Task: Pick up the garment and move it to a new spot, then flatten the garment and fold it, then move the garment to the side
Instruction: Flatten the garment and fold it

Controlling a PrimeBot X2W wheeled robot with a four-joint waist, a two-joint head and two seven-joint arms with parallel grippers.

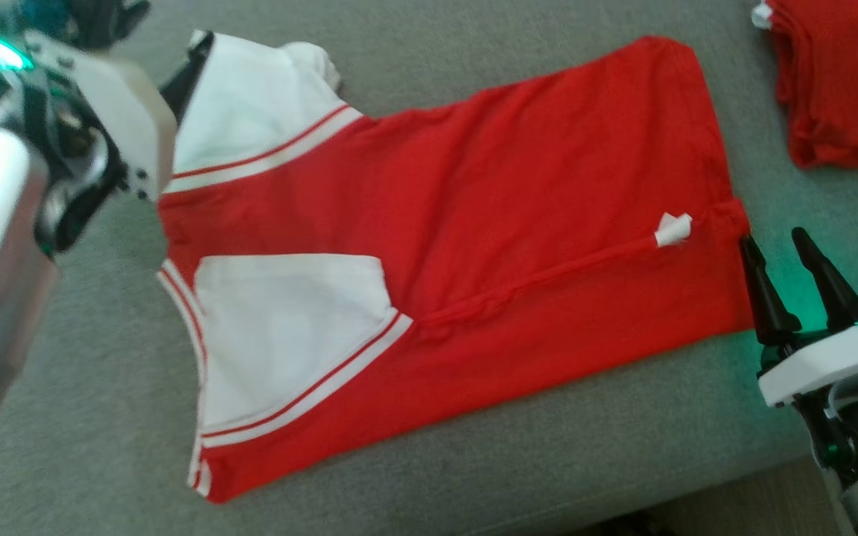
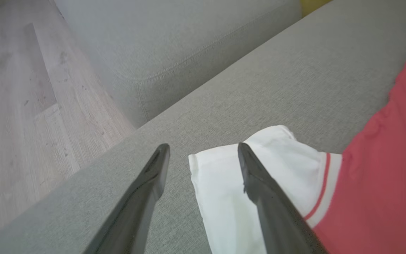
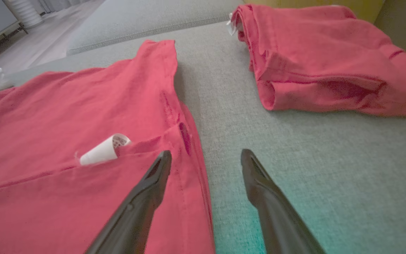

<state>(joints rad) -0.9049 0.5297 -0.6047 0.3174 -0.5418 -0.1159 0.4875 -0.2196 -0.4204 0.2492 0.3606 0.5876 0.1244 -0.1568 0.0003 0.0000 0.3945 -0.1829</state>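
Observation:
The garment [image 1: 474,223] is a red shirt with white, red-striped sleeves, spread flat on the grey sofa seat [image 1: 101,409] with one side folded over the middle. A white label [image 1: 673,229] sticks out near its hem. My left gripper [image 2: 203,146] is open over the far white sleeve [image 2: 224,183], holding nothing. One of its fingers [image 2: 259,183] is over the sleeve and the other is over bare cushion. My right gripper [image 1: 771,237] is open at the hem's edge. In the right wrist view the right gripper [image 3: 205,152] straddles the hem of the garment [image 3: 65,106], close to the label [image 3: 104,150].
A folded pile of red cloth [image 1: 839,82] lies on the seat at the far right, a short way beyond my right gripper, and also shows as the red pile [image 3: 330,60]. The seat's edge and wooden floor [image 2: 19,106] lie just beyond the left gripper.

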